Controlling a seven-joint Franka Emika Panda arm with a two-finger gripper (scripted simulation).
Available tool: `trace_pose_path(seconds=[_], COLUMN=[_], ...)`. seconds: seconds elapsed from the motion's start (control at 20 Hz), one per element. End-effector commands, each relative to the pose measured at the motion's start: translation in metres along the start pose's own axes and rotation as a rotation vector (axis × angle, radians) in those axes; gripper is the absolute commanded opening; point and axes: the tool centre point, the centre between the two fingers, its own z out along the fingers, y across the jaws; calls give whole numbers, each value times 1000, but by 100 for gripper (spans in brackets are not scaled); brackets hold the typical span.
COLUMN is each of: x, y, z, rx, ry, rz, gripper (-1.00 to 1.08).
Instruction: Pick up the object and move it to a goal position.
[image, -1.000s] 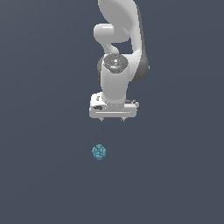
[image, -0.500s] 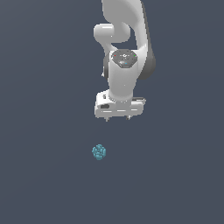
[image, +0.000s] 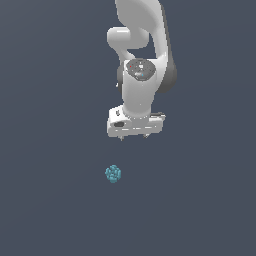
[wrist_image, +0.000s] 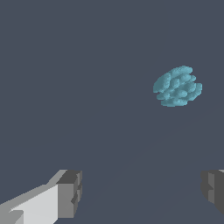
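The gripper hangs with fingers spread and empty; the object apparently lies apart at its seven o'clock.

A small teal-blue, bumpy, roundish lump, like a cluster of tiny berries, lies alone on the flat dark grey surface. It sits below the white end effector, well apart from it and slightly toward the exterior view's left, untouched, outside the gap between the spread fingers.
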Motion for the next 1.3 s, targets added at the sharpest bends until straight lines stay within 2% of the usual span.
trace_pose_path(seconds=[0.0,0.45,1.25], x=[4,30,79], y=[3,24,80], z=[3,19,67], rx=[0,0,9], ry=[0,3,15], rz=[-22,-161,-481], gripper=[100,100,100])
